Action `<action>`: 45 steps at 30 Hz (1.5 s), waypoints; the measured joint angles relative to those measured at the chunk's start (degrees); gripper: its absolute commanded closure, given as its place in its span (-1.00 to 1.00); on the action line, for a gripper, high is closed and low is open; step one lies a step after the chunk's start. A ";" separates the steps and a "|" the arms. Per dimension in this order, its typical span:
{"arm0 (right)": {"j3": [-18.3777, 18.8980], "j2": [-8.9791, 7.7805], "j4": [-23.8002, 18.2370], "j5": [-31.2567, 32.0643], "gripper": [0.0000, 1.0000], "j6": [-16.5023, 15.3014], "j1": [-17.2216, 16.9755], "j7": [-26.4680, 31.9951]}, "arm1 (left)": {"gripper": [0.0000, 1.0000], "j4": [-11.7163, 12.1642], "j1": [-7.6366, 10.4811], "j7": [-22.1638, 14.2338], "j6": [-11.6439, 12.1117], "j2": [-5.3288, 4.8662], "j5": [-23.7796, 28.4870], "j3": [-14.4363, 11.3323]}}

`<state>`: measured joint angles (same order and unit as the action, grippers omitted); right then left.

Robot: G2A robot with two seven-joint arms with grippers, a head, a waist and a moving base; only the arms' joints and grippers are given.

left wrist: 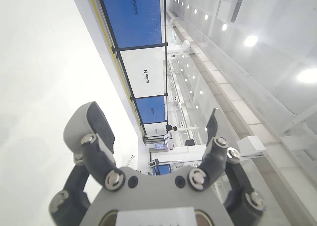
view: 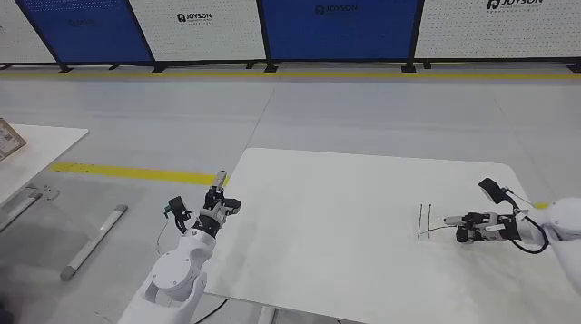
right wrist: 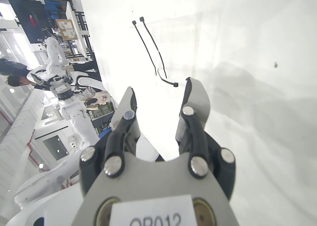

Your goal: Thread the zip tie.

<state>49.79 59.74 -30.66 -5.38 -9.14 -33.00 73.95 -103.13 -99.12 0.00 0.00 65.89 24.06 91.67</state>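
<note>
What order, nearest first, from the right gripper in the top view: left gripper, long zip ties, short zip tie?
1. Short zip tie, just ahead.
2. Long zip ties, just beyond it.
3. Left gripper, at the opposite table edge.

White-shelled arms, grey-and-black two-finger grippers

The left arm (view: 177,274) and right arm (view: 565,220) are clad in smooth, rounded white shells, and a thin black cable (view: 529,247) is looped at the right wrist. The left gripper (left wrist: 157,118) and right gripper (right wrist: 160,87) are built alike: grey metal fingers (left wrist: 76,125) are lined with black ribbed pads (left wrist: 101,125), carried on black linkages (left wrist: 95,160) fastened with round silver screws (left wrist: 114,180), and mounted on a grey plate (left wrist: 153,199) marked with a white printed label (right wrist: 153,212).
</note>
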 measured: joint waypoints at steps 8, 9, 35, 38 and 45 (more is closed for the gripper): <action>-0.92 1.03 2.73 1.27 0.32 1.18 1.35 -1.35 | -1.00 0.00 0.00 0.00 0.00 0.00 0.00 0.00; -1.00 1.14 2.95 1.36 0.34 1.22 1.49 -1.47 | -1.00 0.00 0.00 0.00 0.00 0.00 0.00 0.00; -1.66 3.36 8.27 3.00 0.68 0.92 4.17 -2.71 | -1.00 0.00 0.00 0.00 0.00 0.00 0.00 0.00; -1.60 3.52 8.60 3.07 0.64 0.83 4.33 -2.71 | -1.00 0.00 0.00 0.00 0.00 0.00 0.00 0.00; -1.53 3.85 9.22 3.44 0.80 0.72 4.65 -2.68 | -1.00 0.00 0.00 0.00 0.00 0.00 0.00 0.00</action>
<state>48.26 63.59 -21.44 -1.94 -8.41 -28.35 71.26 -103.13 -99.12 0.00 0.00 65.89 24.06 91.67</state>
